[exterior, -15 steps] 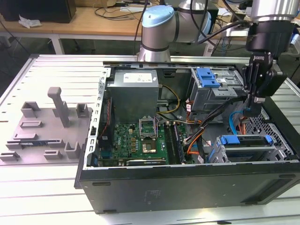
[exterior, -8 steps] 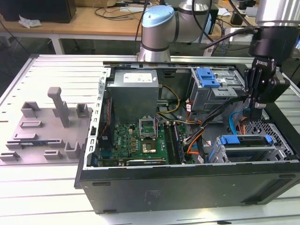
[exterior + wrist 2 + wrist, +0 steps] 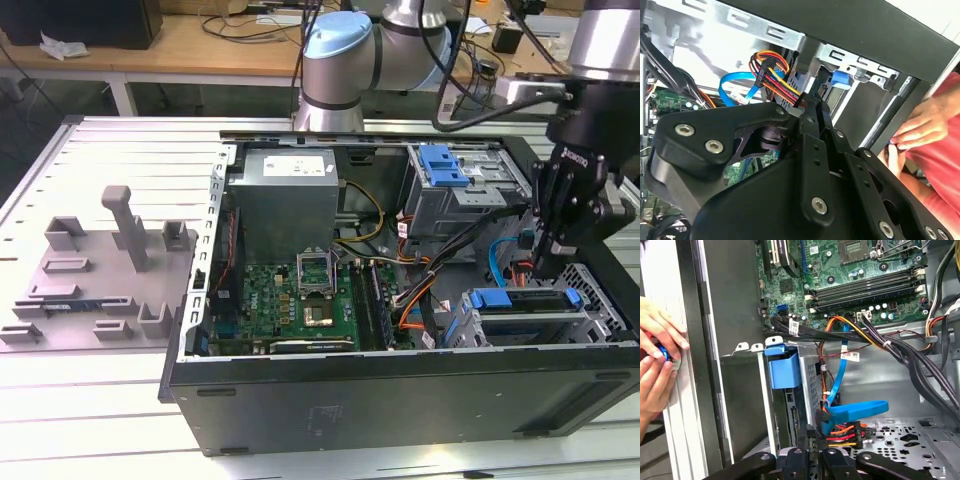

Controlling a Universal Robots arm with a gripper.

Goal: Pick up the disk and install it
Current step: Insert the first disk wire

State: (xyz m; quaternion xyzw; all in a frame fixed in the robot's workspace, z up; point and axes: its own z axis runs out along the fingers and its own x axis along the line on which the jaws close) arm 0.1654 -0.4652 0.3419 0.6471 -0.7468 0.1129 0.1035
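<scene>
The disk lies flat in the lower drive cage at the exterior view's right front of the open computer case, its blue carrier bracket on top. In the first wrist view the bracket's blue end sticks out of the cage. My gripper hangs inside the case just behind the disk, with the fingers together and pointing down. In both wrist views the gripper has its tips right beside the black plug with red, yellow and orange wires. I see part of that plug's cable between the fingers.
A person's hands hold a small blue thing at the case's outer wall. Blue data cables and black cable bundles cross the space by the cage. The motherboard and upper drive bay lie beyond.
</scene>
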